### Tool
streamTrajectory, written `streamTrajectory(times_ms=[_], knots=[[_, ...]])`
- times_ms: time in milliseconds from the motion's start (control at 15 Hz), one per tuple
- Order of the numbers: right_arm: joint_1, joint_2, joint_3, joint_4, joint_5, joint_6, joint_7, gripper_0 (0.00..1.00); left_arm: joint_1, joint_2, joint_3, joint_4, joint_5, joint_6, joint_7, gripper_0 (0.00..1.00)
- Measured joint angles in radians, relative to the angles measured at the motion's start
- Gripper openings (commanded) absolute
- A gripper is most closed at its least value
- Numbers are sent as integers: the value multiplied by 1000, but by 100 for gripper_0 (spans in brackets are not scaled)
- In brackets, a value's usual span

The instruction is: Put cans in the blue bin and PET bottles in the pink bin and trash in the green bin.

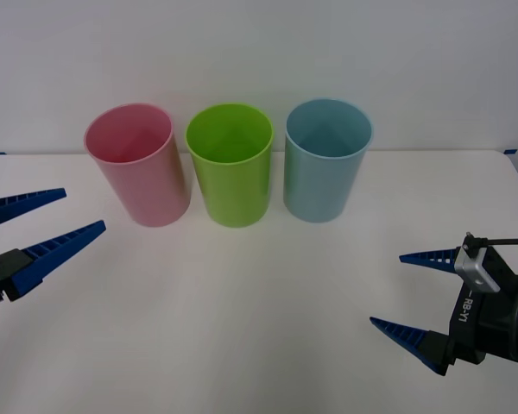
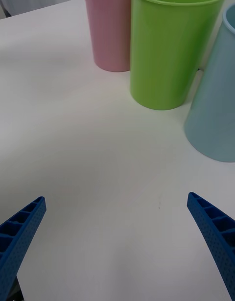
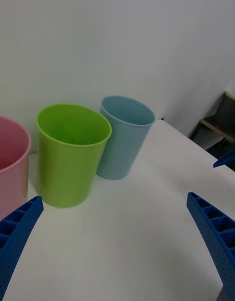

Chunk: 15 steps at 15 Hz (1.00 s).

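Three tall cup-shaped bins stand in a row at the back of the white table: the pink bin [image 1: 138, 164] on the left, the green bin [image 1: 230, 164] in the middle, the blue bin [image 1: 326, 160] on the right. They also appear as the pink bin [image 2: 110, 27], green bin [image 2: 169, 46] and blue bin [image 2: 218, 105], and as the pink bin [image 3: 11, 164], green bin [image 3: 68, 154] and blue bin [image 3: 122, 134]. My left gripper [image 1: 76, 212] hangs open at the left edge. My right gripper [image 1: 388, 289] hangs open at the front right. Cans, PET bottles and the trash are out of view.
The white table [image 1: 242, 310] spreads bare in front of the bins and between the two arms. A pale wall rises behind the bins. A dark shelf [image 3: 220, 125] stands off past the table's right side.
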Motion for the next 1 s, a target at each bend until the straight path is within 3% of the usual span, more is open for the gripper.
streamTrajectory(times_ms=[200,533,1000], knots=[[0,0,0,0,0,0,0,100,80,-38,-22,-19,-48,-12,4,100],[0,0,0,0,0,0,0,100,135,-193,-57,-20,-192,-107,8,100],[0,0,0,0,0,0,0,100,212,-250,-138,-19,-298,-104,12,100]])
